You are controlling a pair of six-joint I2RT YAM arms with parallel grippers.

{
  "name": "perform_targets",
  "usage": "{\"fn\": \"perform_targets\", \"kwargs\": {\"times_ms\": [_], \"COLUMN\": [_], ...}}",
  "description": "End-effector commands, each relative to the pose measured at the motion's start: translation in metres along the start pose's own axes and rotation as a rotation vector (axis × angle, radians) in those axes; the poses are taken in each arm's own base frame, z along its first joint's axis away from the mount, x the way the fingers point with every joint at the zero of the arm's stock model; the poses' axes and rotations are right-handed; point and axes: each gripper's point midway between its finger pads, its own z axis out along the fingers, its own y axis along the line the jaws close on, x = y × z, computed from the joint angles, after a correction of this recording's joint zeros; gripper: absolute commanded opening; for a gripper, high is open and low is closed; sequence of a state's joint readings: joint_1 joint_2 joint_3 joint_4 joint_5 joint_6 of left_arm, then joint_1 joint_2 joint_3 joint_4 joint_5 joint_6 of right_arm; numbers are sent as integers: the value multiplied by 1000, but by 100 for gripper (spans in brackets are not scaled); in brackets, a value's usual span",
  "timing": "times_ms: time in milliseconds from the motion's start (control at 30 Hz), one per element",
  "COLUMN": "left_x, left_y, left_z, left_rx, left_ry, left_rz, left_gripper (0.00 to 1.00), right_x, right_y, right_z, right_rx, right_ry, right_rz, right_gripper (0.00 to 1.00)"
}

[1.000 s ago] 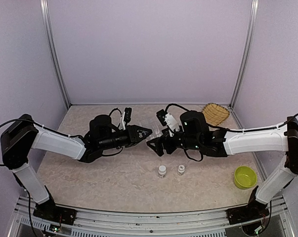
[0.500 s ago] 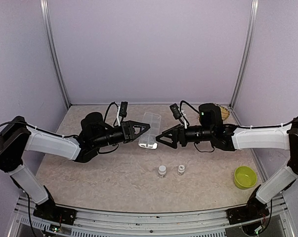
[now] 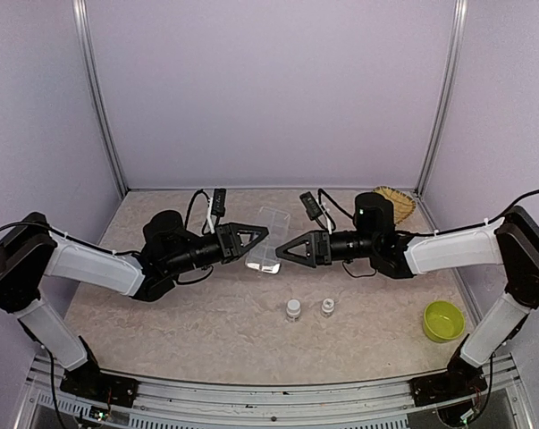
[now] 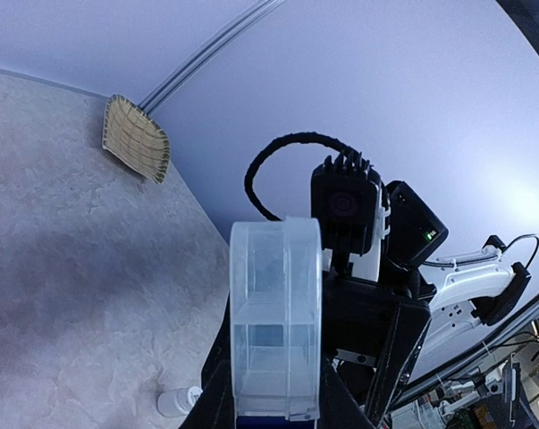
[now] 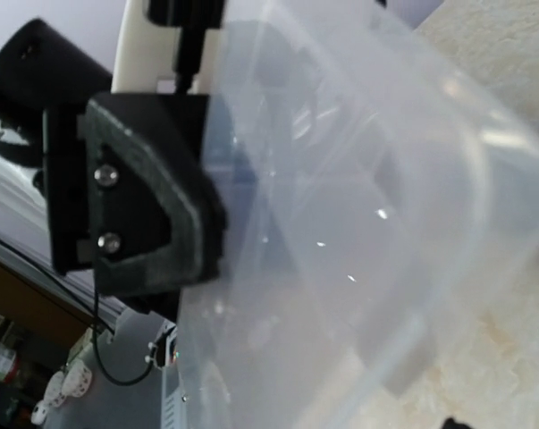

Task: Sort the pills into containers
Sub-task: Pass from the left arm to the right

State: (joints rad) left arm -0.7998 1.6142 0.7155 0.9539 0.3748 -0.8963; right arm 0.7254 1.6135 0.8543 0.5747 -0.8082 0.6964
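Observation:
The clear compartment box (image 3: 267, 239) is off the table, held on edge between my two grippers. My left gripper (image 3: 254, 236) is shut on its near end; in the left wrist view the box (image 4: 276, 313) stands upright between the fingers of that gripper (image 4: 276, 398), its compartments looking empty. My right gripper (image 3: 282, 250) comes in from the right with its jaws open at the box's edge. The right wrist view is filled by blurred clear plastic (image 5: 358, 268), with the left gripper's black finger (image 5: 144, 197) behind it. No pills show.
Two small white-capped bottles (image 3: 292, 309) (image 3: 327, 307) stand on the table in front of the grippers; one shows in the left wrist view (image 4: 175, 402). A lime-green bowl (image 3: 442, 320) sits front right. A woven basket (image 3: 390, 204) lies at the back right.
Both arms rose slightly, and the box now hangs between the grippers. In the last half second my right gripper moved left up to the box's edge.

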Motion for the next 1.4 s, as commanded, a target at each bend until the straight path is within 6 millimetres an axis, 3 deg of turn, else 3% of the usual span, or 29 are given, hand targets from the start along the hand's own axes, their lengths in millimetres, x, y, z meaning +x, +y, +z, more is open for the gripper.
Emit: {"fn": "perform_targets", "kwargs": {"times_ms": [0,233,500,867,1000,1233,1367], "left_x": [-19,-29,-27,-21,-18,-15,-14], "left_y": [-19,-28,-29,-26,-24,-24,-24], "left_z": [-10,-18,-19,-19,-19,-19,-22], "left_rx": [38,95,118,104,97,95,83], "left_ry": [-120,-218,-241,-235,-232,-226,-216], "left_rz": [11,-12,-25,-25,-27,-26,-17], "left_gripper": [26,28,28,28,28,29,37], "right_x": [-1,2,12,-3,-5,-5,-5], "right_y": [6,13,16,32,34,32,29], "right_z": [6,16,32,30,30,31,29], "right_rx": [-33,-79,-118,-194,-207,-199,-166], "right_ry": [-28,-39,-16,-81,-88,-86,-77], "right_rz": [5,19,46,27,24,30,22], "right_gripper": [81,78,73,66,59,35,29]}}
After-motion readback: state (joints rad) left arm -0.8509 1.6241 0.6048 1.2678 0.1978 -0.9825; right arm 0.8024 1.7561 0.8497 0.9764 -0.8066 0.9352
